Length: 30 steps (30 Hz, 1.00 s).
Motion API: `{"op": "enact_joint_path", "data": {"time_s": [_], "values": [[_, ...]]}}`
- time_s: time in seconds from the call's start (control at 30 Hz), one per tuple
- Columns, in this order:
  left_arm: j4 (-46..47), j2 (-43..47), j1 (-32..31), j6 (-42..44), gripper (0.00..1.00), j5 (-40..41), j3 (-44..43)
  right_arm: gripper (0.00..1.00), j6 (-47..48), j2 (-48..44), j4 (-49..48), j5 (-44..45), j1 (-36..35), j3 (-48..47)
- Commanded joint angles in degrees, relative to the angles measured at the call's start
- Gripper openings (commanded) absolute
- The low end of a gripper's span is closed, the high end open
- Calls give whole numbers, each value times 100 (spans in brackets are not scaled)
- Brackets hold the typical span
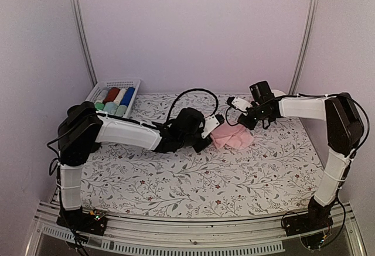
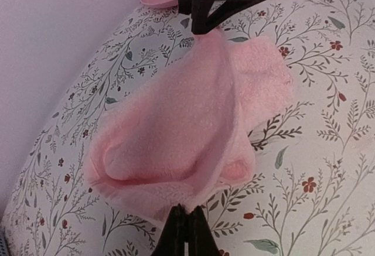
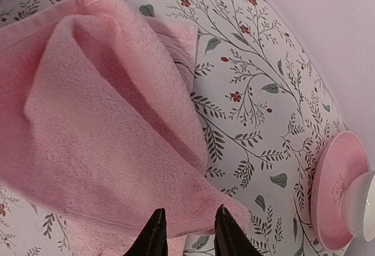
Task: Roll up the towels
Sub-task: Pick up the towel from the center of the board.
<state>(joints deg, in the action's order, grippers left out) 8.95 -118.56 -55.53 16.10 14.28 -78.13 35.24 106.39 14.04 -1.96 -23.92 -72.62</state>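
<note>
1. Pink towel [image 1: 233,136]: we see soft, napped terry cloth, plain, with a flat hemmed border. It is bunched into loose folds, one flap lapped over another, and is not a tight roll. It is partly lifted off the table [image 1: 176,180] right of centre, between the two grippers.
2. The table carries a smooth printed cover of grey sprigs and small red flowers.
3. White slatted basket [image 1: 134,85]: we find it at the far left corner, well apart from the towel, holding rolled cloths [image 1: 115,99] in dark red, white, blue and mint green.
4. Pink saucer [image 3: 334,174] with white cup [image 3: 364,203]: glossy and round, near the far right edge, apart from the towel.
5. Bare cover lies all along the near side of the towel.
6. Left gripper [image 2: 184,218]: fingers pressed together at the towel's fuzzy edge and touching it. We cannot tell whether cloth is caught between them.
7. Right gripper [image 3: 189,212]: fingers a narrow gap apart, with their tips at the hem on the opposite side and nothing clamped between them.
</note>
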Motion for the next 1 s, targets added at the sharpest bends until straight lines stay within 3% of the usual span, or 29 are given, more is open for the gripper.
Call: {"op": "enact_joint_path", "data": {"time_s": [0.0,0.17,0.3,0.43,0.67,0.97], "values": [[-522,462,117,-1117,0,-680,-163,31,287,-822,179,-1392,22,198],[-660,858,356,-2396,0,-1611,-207,49,999,-1965,676,-3264,-11,572],[-434,888,498,-3152,0,-2331,-145,54,2028,-2543,1548,-4256,-283,789],[-110,861,533,-3657,0,-2766,-23,53,2336,-2164,1577,-3864,-725,779],[429,888,645,-4128,0,-3080,272,32,1707,-940,1378,-3013,-1025,380],[520,928,740,-4149,0,-3144,420,33,1408,-1185,711,-2379,-1090,622]]}}
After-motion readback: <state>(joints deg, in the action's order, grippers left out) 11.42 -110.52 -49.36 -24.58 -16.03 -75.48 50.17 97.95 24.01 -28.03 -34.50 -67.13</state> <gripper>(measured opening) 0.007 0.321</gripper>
